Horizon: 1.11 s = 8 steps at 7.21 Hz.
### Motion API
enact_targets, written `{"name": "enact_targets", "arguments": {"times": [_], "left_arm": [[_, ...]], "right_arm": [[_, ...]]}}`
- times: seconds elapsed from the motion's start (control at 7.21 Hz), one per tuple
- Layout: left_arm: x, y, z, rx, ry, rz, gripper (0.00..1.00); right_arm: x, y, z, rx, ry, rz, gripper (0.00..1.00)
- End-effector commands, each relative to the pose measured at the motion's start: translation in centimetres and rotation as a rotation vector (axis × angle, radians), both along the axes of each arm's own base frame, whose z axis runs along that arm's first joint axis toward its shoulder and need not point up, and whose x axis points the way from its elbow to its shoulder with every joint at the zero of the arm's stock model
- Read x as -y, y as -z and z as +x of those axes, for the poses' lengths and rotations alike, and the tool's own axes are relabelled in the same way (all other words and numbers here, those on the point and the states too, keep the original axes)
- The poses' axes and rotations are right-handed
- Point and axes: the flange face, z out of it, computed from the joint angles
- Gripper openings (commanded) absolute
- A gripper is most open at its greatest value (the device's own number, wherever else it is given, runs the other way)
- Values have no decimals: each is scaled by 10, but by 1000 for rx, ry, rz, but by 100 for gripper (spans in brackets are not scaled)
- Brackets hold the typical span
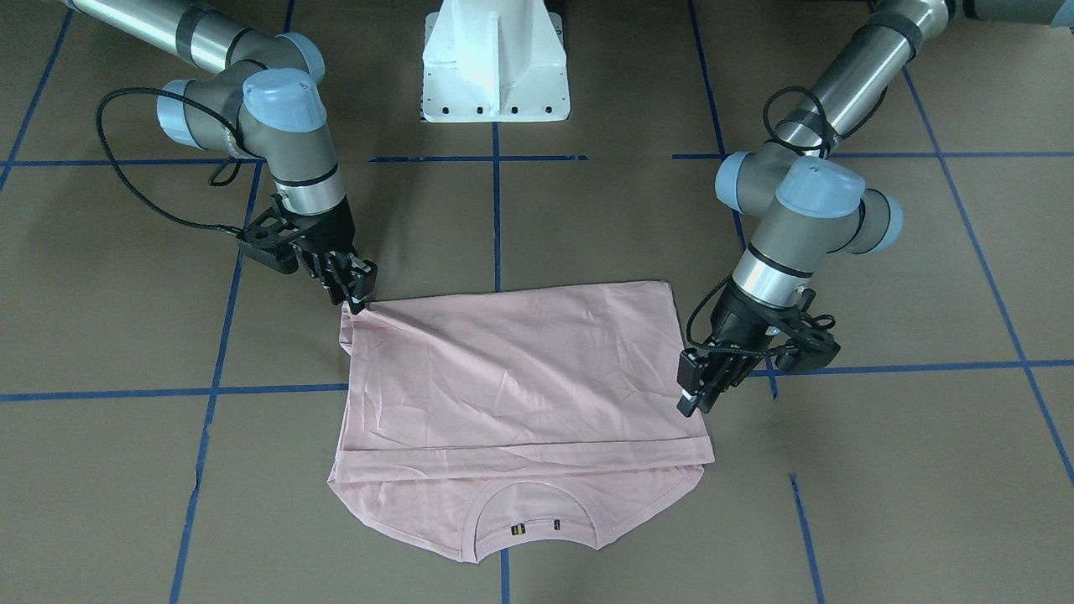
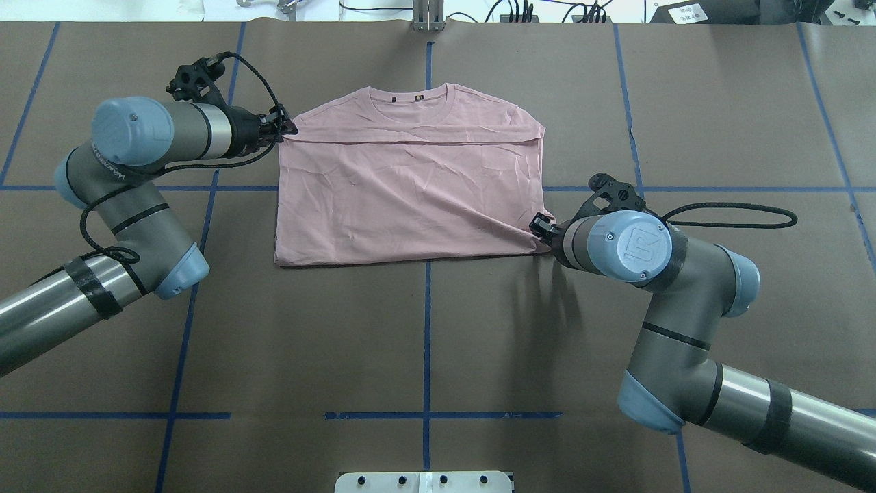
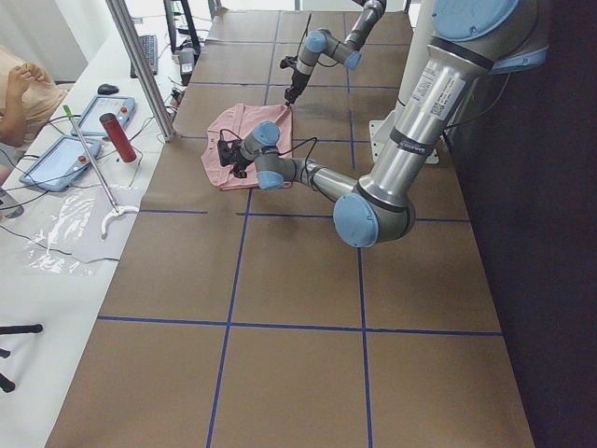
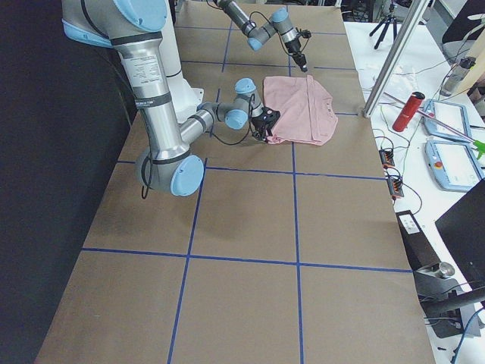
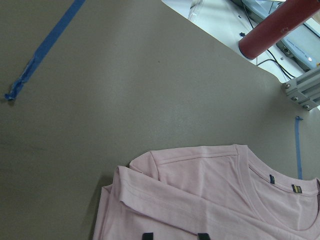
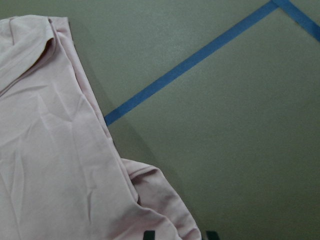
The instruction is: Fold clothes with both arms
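Note:
The pale pink T-shirt (image 1: 520, 377) (image 2: 410, 192) lies folded on the brown table, its lower half laid up over the chest and the ribbed collar (image 1: 537, 520) on the far side from the robot. My left gripper (image 2: 284, 129) (image 1: 695, 401) is part open above the folded layer's far-left corner. My right gripper (image 2: 540, 224) (image 1: 359, 294) is closing on the near-right corner, and creases in the cloth run toward it. Each wrist view shows pink cloth (image 5: 210, 190) (image 6: 50, 150) running under the fingertips at the bottom edge.
The white pedestal (image 1: 495, 59) stands at the robot's side of the table. Blue tape lines (image 2: 427, 322) cross the brown surface. Beyond the far edge stand an aluminium post (image 3: 140, 65), a red cylinder (image 3: 118, 137) and tablets; a person's arm (image 3: 19, 93) shows there.

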Motion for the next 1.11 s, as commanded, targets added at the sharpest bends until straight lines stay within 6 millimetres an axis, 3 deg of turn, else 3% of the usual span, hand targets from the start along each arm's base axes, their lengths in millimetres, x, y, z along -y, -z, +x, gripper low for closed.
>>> {"name": "enact_targets", "arguments": {"times": [0.0, 0.14, 0.28, 0.55, 0.69, 0.83, 0.97], "left_arm": [[0, 0, 0, 0, 0, 0, 41], [-1, 3, -1, -3, 0, 3, 41], [-1, 3, -1, -4, 1, 2, 41], [-1, 3, -1, -6, 2, 0, 41], [-1, 3, -1, -6, 2, -1, 41], [-1, 3, -1, -6, 2, -1, 41], [-1, 4, -1, -8, 0, 1, 41]], "right_arm": [[2, 0, -3, -2, -1, -1, 8], [3, 1, -2, 1, -2, 0, 0], [4, 6, 2, 8, 0, 5, 0], [-29, 33, 50, 72, 18, 24, 0], [-65, 60, 73, 100, 56, -14, 0], [-108, 94, 82, 105, 96, -59, 0], [-160, 111, 93, 74, 205, -108, 0]]}}
